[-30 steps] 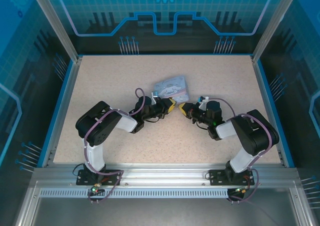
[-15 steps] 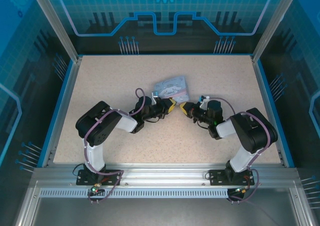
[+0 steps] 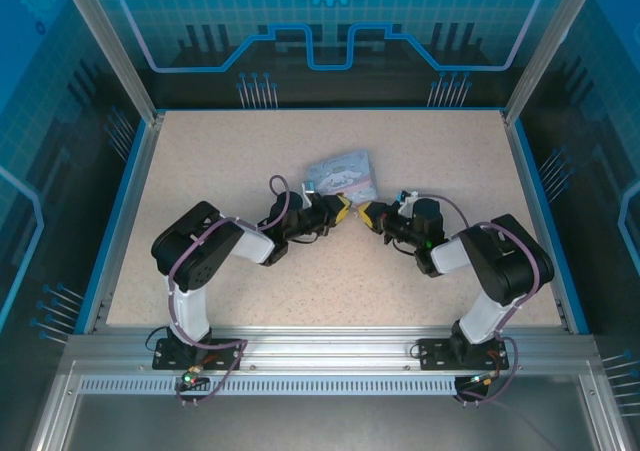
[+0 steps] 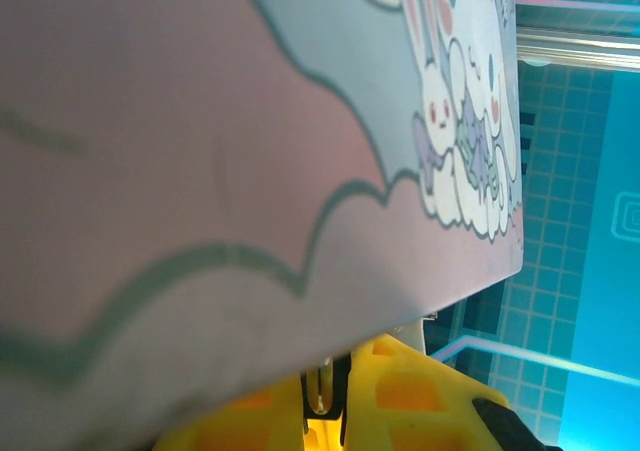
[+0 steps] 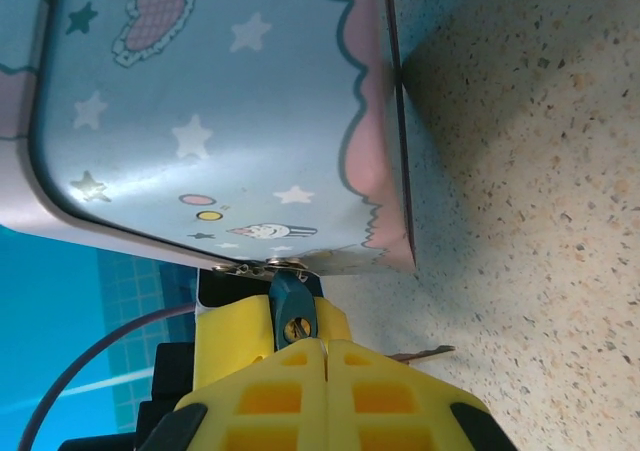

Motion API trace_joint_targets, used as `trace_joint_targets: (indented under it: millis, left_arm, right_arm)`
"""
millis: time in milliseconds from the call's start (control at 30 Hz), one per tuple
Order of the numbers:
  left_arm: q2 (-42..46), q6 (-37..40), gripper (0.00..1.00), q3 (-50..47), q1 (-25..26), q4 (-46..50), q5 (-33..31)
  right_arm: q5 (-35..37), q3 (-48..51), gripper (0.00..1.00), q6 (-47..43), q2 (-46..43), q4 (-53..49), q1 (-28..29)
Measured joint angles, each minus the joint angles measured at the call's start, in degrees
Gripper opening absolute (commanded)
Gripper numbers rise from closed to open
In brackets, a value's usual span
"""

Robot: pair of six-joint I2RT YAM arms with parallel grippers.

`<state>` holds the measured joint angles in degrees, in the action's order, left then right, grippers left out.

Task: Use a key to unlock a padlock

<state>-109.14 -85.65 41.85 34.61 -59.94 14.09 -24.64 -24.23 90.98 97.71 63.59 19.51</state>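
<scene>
The padlock (image 5: 290, 306) hangs at the near edge of the biggest thing here, a pale blue cartoon-printed tin (image 5: 220, 121), which lies just beyond both tools' tips. The left gripper (image 4: 322, 376) faces the right gripper (image 5: 322, 347) tip to tip. Its yellow fingers (image 4: 420, 406) are nearly together and appear to nip the small dark-teal padlock from either side. The right gripper's fingers are pressed flat together and touch the padlock's lower end by its brass disc (image 5: 293, 326). Whether the key sits between them I cannot tell. A thin dark sliver (image 5: 425, 352) pokes out just beside that gripper. The likely trouble is that a push slightly off line would twist the tiny padlock out of the pinch, or shove the tin along the table (image 5: 520, 171).
</scene>
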Motion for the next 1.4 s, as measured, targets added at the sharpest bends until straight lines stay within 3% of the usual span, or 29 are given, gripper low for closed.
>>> trace_joint_targets:
  millis: [567,1400]
  left_arm:
    - [-0.3,0.1,0.00,0.0,-0.1,-0.4,-0.6]
    - [-0.3,2.2,0.00,0.0,-0.4,1.4,-2.1]
  right_arm:
    - [0.2,0.0,0.00,10.9,4.2,5.9,0.1]
    - [0.6,-2.2,0.00,10.7,2.9,0.6,1.6]
